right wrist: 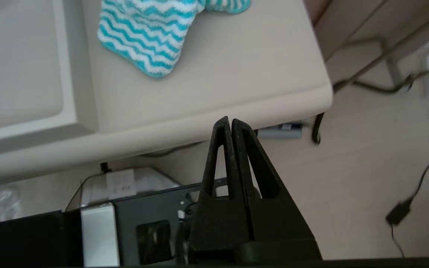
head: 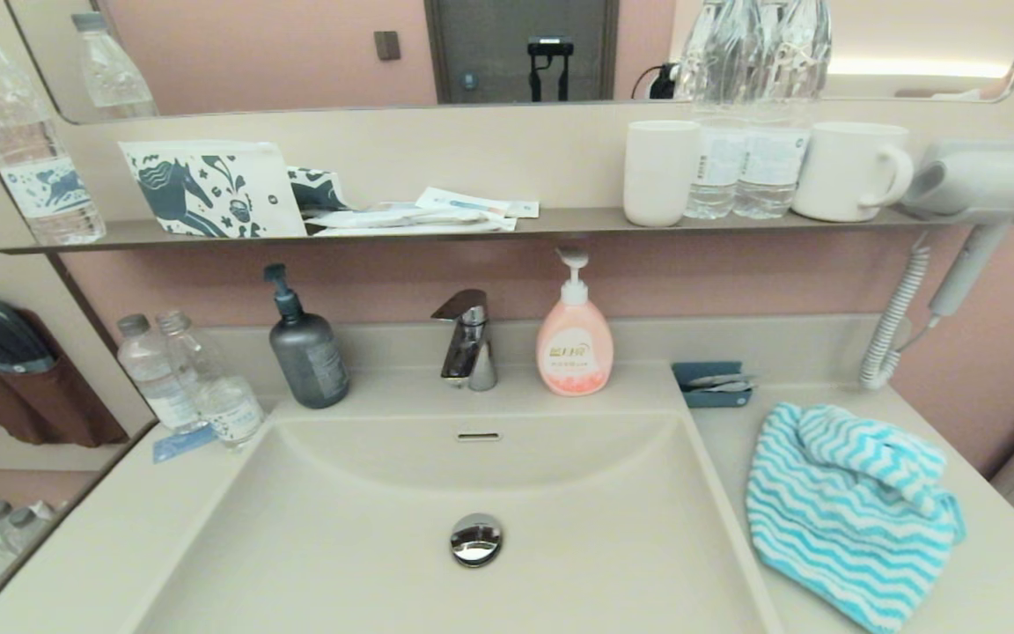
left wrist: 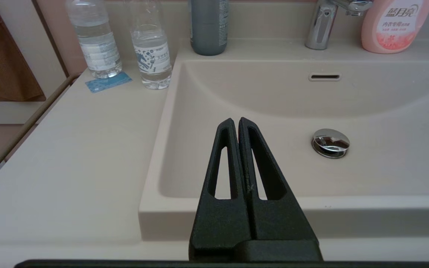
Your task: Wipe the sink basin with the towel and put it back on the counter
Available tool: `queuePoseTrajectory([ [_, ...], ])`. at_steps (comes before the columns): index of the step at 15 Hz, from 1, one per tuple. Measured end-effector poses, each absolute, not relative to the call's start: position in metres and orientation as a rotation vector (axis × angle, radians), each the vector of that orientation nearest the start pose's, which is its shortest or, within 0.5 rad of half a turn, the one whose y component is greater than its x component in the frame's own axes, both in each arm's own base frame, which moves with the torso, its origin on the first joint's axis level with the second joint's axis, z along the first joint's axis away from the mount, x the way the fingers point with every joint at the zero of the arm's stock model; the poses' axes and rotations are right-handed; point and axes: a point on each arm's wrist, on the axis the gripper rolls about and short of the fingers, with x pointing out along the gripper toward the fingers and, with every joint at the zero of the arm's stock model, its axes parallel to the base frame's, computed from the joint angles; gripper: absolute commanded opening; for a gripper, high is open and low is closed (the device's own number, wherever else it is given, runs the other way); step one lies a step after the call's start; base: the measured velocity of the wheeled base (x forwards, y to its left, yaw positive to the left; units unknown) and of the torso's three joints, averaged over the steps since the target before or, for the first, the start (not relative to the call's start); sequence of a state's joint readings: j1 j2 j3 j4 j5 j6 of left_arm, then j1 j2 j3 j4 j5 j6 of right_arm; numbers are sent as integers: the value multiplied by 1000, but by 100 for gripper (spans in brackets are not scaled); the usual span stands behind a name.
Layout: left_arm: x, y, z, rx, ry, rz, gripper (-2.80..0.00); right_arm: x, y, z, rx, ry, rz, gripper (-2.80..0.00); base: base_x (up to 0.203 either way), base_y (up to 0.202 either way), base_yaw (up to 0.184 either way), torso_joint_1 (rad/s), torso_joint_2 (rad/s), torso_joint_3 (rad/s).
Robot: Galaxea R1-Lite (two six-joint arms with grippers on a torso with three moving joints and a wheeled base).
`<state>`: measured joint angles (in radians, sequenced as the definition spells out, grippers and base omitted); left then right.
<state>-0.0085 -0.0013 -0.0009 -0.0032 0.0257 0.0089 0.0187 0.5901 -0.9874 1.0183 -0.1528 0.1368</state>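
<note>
Both grippers, left gripper (left wrist: 235, 121) and right gripper (right wrist: 227, 120), closed, empty.

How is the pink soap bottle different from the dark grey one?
The pink soap bottle is round and squat with a white pump; the dark grey bottle is straighter with a dark pump. The pink one stands on the robot's right of the faucet, the grey on its left. Both stand upright behind the sink basin.

We are looking at a pink wall (head: 648, 282) carrying a thin dark shelf (head: 472, 231) beneath a wide mirror (head: 296, 53). A hairdryer (head: 991, 185) is hanging at the far right. Below the vanity, cables (right wrist: 423, 175) are trailing across the pale floor (right wrist: 348, 193).
</note>
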Motion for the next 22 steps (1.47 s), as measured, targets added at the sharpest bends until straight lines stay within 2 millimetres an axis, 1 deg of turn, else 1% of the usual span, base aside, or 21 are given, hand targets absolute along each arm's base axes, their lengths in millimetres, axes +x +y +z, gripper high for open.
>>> queuePoseTrajectory([
  [2,-23,1,76,9,-5,17,-280,-62,-5,234,52,517,-160,-280,0,0,0,0,0,0],
  [4,-23,1,76,9,-6,17,-280,-82,-5,224,45,424,-149,-280,0,0,0,0,0,0],
  [5,-23,1,76,9,-6,17,-280,-89,-6,218,36,376,-137,-280,0,0,0,0,0,0],
  [7,-23,1,76,9,-6,17,-280,-94,-6,206,23,300,-123,-280,0,0,0,0,0,0],
  [9,-23,1,76,9,-5,17,-280,-93,-6,196,26,243,-120,-280,0,0,0,0,0,0],
  [13,-23,1,76,9,-5,17,-280,-87,-4,171,30,193,-80,-280,0,0,0,0,0,0],
  [16,-23,1,76,9,-5,17,-280,-82,-2,149,-13,151,-32,-280,0,0,0,0,0,0],
  [18,-23,1,76,9,-5,18,-280,-76,-2,138,-25,131,-14,-280,0,0,0,0,0,0],
  [20,-23,1,76,9,-6,18,-280,-67,-2,128,-26,115,-6,-280,0,0,0,0,0,0],
  [22,-23,1,76,9,-5,18,-280,-51,-1,113,-25,93,-4,-280,0,0,0,0,0,0],
])
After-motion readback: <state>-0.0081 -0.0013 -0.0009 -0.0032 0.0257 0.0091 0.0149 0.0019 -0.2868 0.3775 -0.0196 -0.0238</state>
